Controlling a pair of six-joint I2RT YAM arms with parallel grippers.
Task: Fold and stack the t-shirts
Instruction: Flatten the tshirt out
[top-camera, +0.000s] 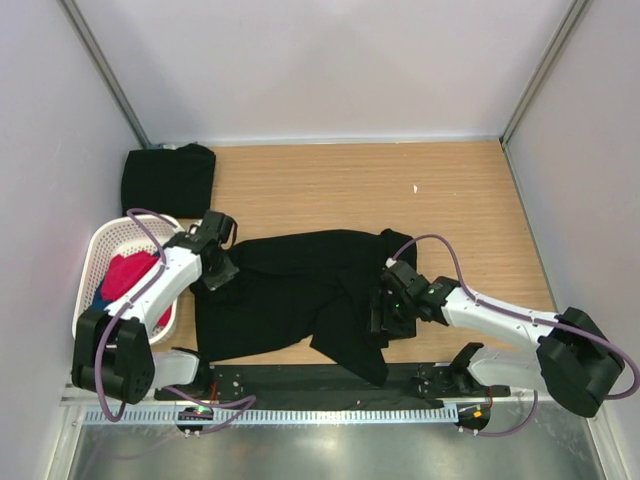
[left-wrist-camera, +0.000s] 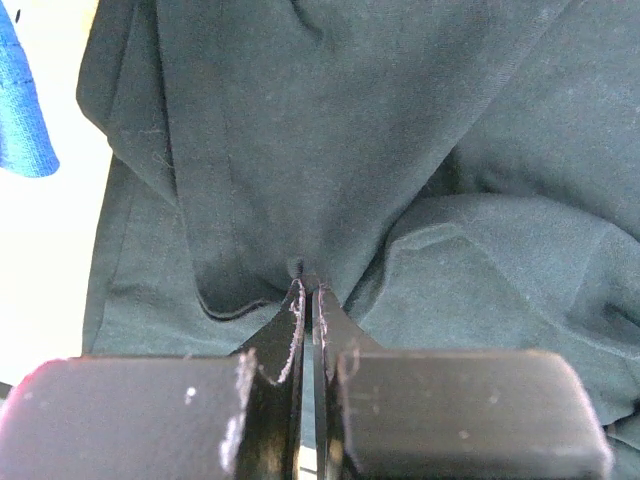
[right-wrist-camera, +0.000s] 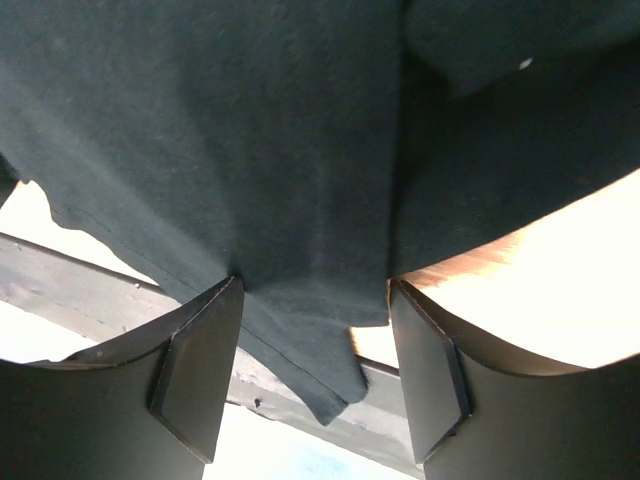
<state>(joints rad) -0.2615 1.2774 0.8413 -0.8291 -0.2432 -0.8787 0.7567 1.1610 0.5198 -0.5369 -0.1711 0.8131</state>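
Crumpled shirt on the surface. Left hand pinched on its edge; right hand wide around the hem. Might slip out if closed too shallow, skewing the fold.

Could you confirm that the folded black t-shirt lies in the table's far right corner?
Not quite: the top external view shows the folded black t-shirt in the table's far left corner, just beyond the basket.
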